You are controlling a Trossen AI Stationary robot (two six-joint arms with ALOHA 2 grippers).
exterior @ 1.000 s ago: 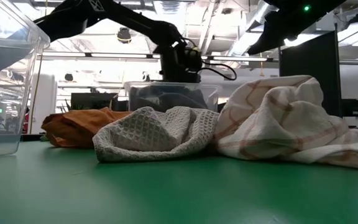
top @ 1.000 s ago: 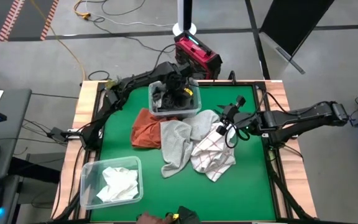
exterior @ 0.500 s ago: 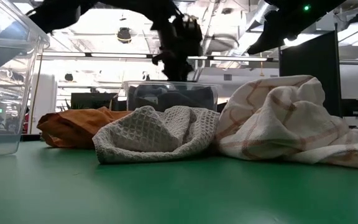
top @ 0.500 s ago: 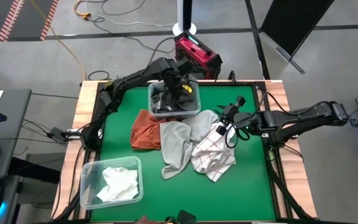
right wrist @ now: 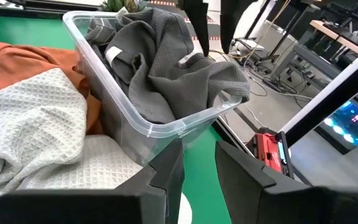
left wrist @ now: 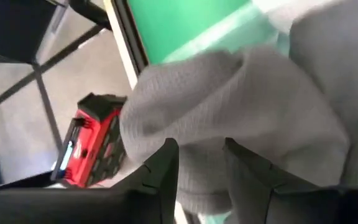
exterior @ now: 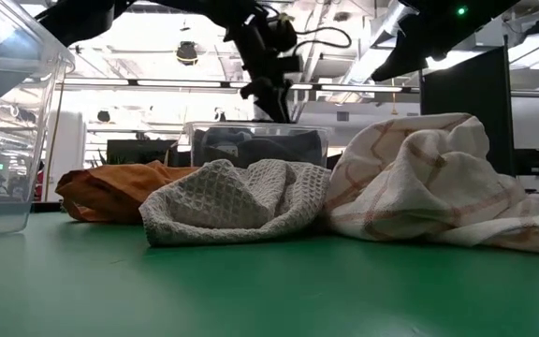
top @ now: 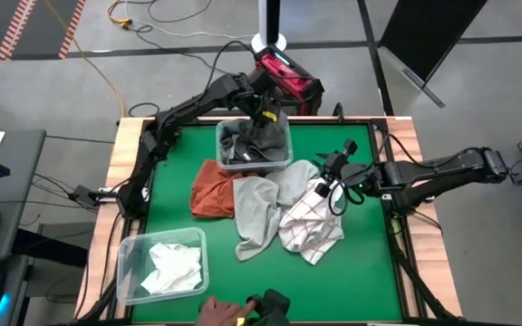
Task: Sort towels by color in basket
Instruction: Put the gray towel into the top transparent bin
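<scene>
Dark grey towels (top: 255,143) lie heaped in the clear bin (top: 221,145) at the bench's far edge. The left gripper (top: 263,115) has lifted clear of them, fingers released, so that drop looks done. The right gripper (top: 328,180) waits released over the centre pile (top: 279,210).

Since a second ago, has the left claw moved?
Yes. The left claw has risen higher over the clear bin of dark towels, empty.
</scene>
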